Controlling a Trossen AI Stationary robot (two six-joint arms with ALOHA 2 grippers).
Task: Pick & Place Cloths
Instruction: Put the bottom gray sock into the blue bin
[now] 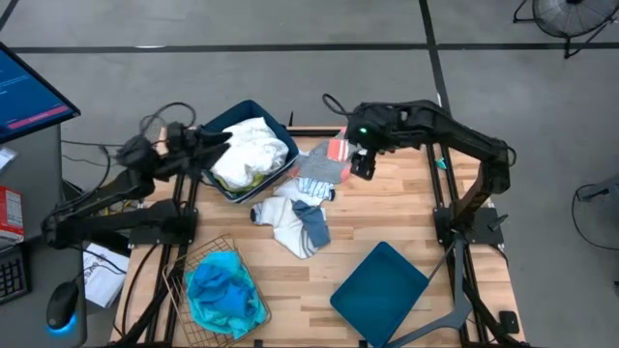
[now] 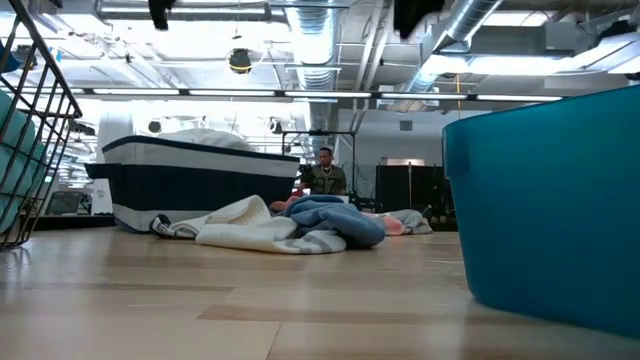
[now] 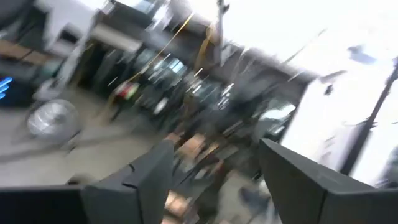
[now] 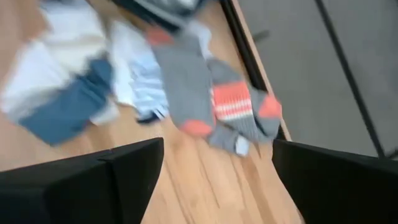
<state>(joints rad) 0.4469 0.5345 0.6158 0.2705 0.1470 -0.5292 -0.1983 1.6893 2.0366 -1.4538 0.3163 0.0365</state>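
My left gripper stands open and raised at the left rim of a dark blue bin, nothing between its fingers. White and yellow cloths fill that bin. My right gripper hangs open above the orange-banded grey socks lying flat at the table's far edge. Beside them lies a striped sock. A heap of white and blue cloths rests mid-table. A turquoise garment sits in the wire basket.
A second blue bin stands at the near right. The table's frame posts rise along the right edge. Beyond the left edge are a monitor and cables. A person sits far behind the table.
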